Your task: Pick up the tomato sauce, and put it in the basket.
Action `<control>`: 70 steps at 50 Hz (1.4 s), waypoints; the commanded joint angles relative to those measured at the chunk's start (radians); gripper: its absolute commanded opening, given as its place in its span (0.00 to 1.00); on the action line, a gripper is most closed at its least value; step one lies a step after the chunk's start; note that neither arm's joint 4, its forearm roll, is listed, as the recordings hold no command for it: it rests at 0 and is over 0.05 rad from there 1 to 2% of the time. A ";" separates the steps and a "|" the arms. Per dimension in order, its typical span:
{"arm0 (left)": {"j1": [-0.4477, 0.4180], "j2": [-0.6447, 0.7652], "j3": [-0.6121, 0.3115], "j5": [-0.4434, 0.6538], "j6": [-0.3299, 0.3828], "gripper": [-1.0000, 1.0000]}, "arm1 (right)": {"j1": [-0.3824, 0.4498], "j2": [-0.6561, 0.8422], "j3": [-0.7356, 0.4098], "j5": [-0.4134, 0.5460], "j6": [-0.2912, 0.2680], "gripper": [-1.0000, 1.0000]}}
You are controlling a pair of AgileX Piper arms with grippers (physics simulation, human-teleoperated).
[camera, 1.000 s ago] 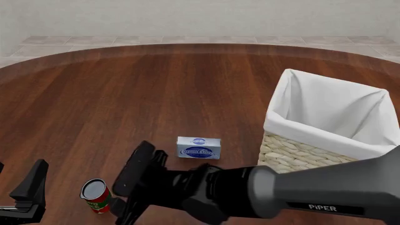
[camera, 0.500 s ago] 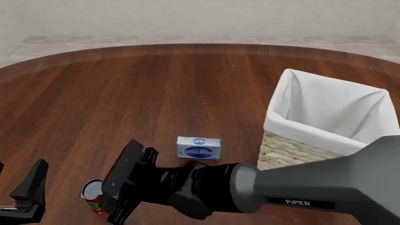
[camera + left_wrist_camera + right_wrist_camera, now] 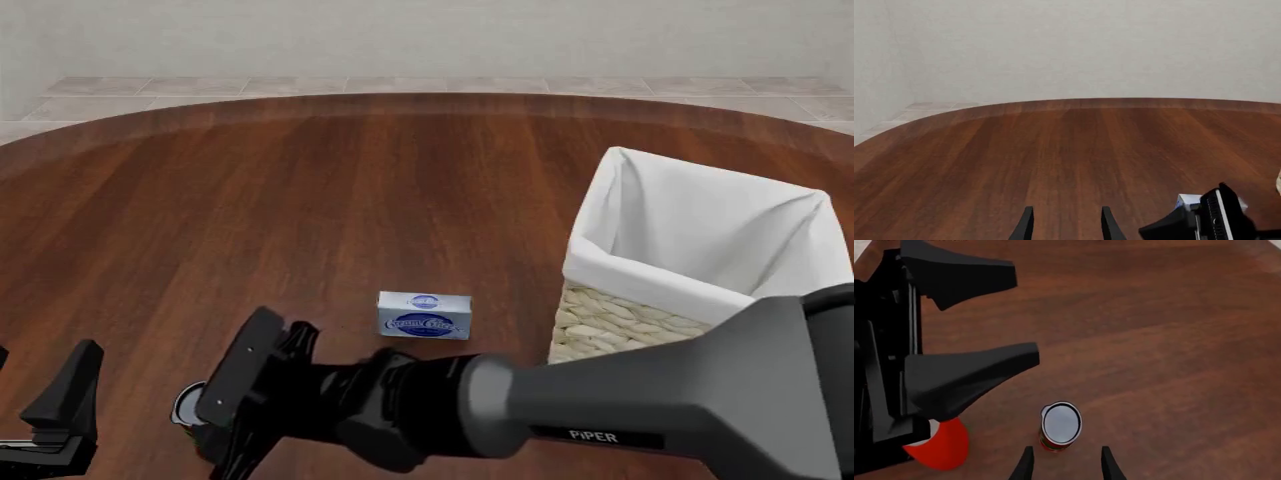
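The tomato sauce can (image 3: 1059, 425) stands upright on the wooden table, its silvery top facing the right wrist camera and its red label below. In the front view only a sliver of the can's top (image 3: 188, 405) shows behind my right gripper (image 3: 216, 410). The right gripper (image 3: 1066, 466) is open, with its fingertips just short of the can on either side. My left gripper (image 3: 40, 400) is open and empty at the lower left, also seen in its own wrist view (image 3: 1066, 227). The wicker basket (image 3: 627, 320) with white lining stands at the right.
A blue-and-white box (image 3: 424, 315) lies on the table (image 3: 267, 200) between the can and the basket; a corner of it shows in the left wrist view (image 3: 1185, 201). The left gripper's black fingers (image 3: 967, 375) loom close beside the can in the right wrist view.
My right gripper has moved left and lower toward the can, which it now mostly covers in the front view. The left arm, box and basket have not moved.
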State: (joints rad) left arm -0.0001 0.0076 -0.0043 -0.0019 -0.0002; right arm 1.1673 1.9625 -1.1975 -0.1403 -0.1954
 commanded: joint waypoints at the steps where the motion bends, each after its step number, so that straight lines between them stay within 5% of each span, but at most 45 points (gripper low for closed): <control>1: 0.000 0.000 0.000 0.000 0.000 1.00 | 0.009 0.026 -0.023 0.001 0.002 1.00; 70: 0.000 0.000 0.000 0.000 0.000 1.00 | 0.013 0.195 -0.139 -0.016 0.024 1.00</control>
State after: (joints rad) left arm -0.0001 0.0076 -0.0043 -0.0019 0.0000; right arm 1.1725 2.1421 -1.3297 -0.1510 -0.1791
